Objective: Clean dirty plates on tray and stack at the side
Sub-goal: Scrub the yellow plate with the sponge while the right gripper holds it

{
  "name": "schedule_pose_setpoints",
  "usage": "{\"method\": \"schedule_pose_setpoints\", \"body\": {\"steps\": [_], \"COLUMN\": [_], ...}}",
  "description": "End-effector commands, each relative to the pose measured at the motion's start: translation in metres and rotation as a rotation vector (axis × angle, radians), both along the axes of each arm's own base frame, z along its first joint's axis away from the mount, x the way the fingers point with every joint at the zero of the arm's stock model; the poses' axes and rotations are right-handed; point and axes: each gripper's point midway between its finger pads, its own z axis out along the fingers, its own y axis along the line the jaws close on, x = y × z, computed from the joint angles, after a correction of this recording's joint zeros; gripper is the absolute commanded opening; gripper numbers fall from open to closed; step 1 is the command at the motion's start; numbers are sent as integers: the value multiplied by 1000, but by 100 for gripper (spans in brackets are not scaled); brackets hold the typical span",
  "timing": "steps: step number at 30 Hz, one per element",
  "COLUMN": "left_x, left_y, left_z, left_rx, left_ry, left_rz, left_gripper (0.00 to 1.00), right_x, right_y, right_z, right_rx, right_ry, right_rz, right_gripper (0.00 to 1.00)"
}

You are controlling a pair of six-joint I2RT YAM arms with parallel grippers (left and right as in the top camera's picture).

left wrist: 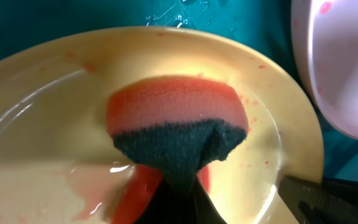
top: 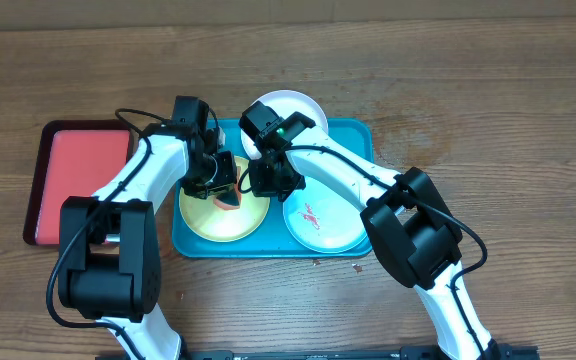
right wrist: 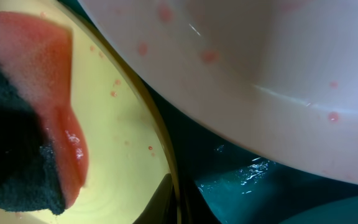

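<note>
Plastic and red-smeared, the yellow-green plate [top: 216,218] lies in the left half of the teal tray [top: 364,135]. The left hand [top: 222,186] is clenched on an orange-and-dark sponge [left wrist: 173,124] pressed to the plate's wet surface. The right hand [top: 268,182] pinches that plate's right rim. Alongside lies the mint plate [top: 323,220], and the white plate [top: 290,106] leans over the tray's far rim. Left of them, a red tray [top: 78,180] sits on the tabletop [top: 488,90].

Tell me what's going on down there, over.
Left gripper holds sponge on yellow plate. Right gripper pinches its rim. White plate, mint plate smeared, untouched. Nothing blocking.
</note>
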Motion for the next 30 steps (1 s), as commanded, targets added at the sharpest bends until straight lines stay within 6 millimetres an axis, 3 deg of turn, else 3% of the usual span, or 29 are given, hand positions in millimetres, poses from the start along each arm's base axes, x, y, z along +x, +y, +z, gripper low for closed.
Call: {"method": "schedule_pose_setpoints", "body": {"steps": [1,7,14,17,23,30], "left_x": [-13,-15,7,16,8,-13], "left_y": [0,53,74,64,7,-22], "left_z": [-16,-17,22,30,25,10], "left_rx": [10,312,431,378,100,79], "left_ry": [36,46,16,-3,37,89], "left_rz": [4,35,109,109,50,54], "left_gripper": [4,4,4,4,4,4], "right_x": [4,2,2,2,3,3], "right_y": [-4,-5,-5,-5,-5,-5], "right_z": [-4,-4,-4,-4,-4,-4], "right_rx": [-10,-17,-14,-15,-14,-14], "right_ry": [-8,0,-3,-3,-3,-3], "right_rz": [-8,-8,-8,-8,-8,-9], "right_gripper": [4,4,4,4,4,4]}}
